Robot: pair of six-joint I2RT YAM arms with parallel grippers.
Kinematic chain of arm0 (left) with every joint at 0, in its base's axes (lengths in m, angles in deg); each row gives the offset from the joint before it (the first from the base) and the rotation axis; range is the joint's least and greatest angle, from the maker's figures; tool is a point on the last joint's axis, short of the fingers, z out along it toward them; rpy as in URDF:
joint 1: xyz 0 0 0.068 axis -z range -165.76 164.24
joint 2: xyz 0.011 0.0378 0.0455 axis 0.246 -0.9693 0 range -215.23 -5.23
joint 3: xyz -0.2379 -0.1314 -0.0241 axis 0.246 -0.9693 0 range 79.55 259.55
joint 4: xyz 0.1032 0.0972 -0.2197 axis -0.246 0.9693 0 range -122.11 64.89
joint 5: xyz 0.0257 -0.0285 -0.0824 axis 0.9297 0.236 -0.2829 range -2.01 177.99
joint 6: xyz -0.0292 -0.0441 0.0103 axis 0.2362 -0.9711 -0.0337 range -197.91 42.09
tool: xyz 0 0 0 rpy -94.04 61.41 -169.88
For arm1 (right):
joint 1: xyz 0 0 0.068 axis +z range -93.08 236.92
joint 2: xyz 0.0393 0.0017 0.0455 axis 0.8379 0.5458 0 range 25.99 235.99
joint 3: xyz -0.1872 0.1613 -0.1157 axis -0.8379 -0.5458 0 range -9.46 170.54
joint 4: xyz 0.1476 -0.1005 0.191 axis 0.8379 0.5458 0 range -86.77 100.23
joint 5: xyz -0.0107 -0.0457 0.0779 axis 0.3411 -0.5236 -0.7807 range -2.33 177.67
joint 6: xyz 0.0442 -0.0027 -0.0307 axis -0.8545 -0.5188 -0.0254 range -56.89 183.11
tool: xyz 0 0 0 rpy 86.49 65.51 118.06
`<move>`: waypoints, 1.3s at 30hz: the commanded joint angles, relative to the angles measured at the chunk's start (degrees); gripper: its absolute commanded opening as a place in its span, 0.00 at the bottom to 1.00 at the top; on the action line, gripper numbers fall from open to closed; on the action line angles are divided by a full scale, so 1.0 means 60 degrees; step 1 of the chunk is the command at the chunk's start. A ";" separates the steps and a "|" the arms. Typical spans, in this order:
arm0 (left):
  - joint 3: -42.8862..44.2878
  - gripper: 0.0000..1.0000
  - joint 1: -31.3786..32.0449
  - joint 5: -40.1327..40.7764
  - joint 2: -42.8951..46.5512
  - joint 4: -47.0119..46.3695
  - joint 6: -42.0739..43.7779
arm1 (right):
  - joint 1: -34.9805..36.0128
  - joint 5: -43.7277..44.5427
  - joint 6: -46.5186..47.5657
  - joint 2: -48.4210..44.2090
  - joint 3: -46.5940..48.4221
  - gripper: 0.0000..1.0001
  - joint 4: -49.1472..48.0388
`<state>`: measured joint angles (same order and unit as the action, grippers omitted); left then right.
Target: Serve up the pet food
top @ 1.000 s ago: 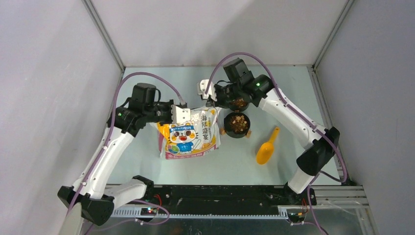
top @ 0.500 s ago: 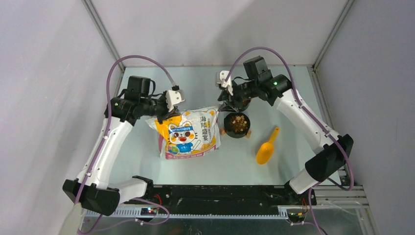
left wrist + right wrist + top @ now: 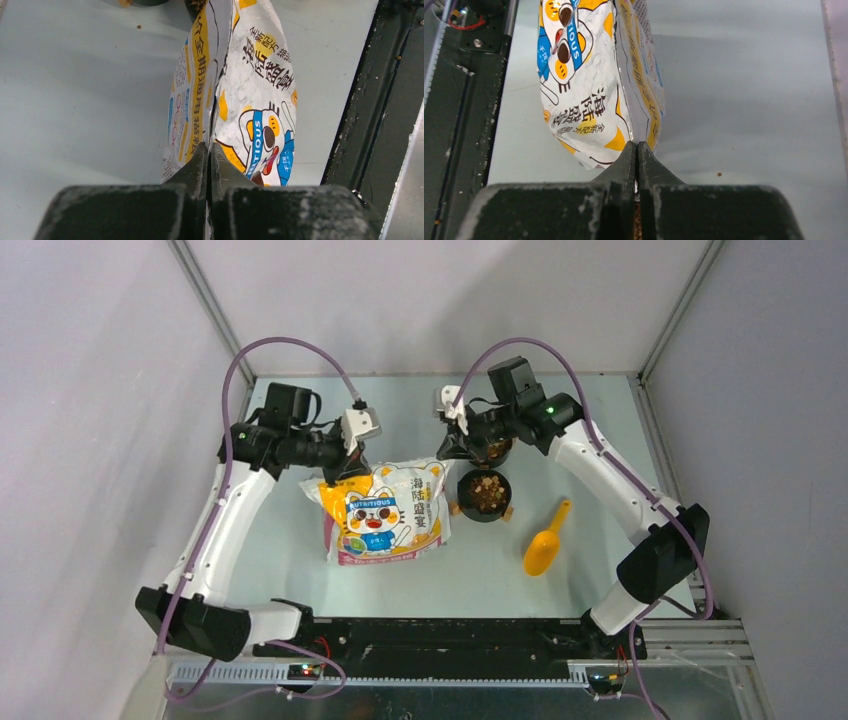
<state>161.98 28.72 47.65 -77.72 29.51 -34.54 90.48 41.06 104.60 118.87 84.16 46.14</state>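
The white-yellow cartoon-cat bag (image 3: 385, 512) stands in the middle of the table, its top edge stretched between both grippers. My left gripper (image 3: 338, 472) is shut on the bag's top left corner; the left wrist view shows the jaws (image 3: 209, 151) pressed together on the bag's edge (image 3: 255, 95). My right gripper (image 3: 446, 450) is shut on the top right corner, with the jaws (image 3: 637, 148) pinching the bag (image 3: 589, 85). Brown pet food (image 3: 487, 491) fills a dark bowl right of the bag. More kibble (image 3: 492, 450) lies in a second bowl behind it.
A yellow scoop (image 3: 545, 545) lies right of the bowls. A loose pellet (image 3: 719, 174) lies on the table near the bag. The black base rail (image 3: 450, 640) runs along the near edge. Grey walls close the back and sides.
The right gripper has moved a little to the right with the bag's top right corner, the left staying about where it was. The bag's top edge is now stretched wider.
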 commanded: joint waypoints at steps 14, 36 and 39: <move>-0.0387 0.40 0.1832 0.0347 0.0111 -0.2957 0.0153 | -0.0274 -0.1971 -0.1393 0.0244 0.1278 0.00 0.1105; 0.0577 0.26 0.1835 -0.0504 -0.0554 -0.0725 0.0796 | 0.1590 0.0967 0.1774 -0.0809 -0.0293 0.42 -0.0160; 0.0317 0.27 0.1835 -0.0417 -0.0302 -0.0778 0.0892 | 0.1974 0.2062 0.1903 -0.1119 -0.0882 0.42 -0.1287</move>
<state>164.54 39.43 45.66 -82.11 24.77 -30.73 98.50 43.95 110.44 115.75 82.31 46.69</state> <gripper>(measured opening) 0.266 0.422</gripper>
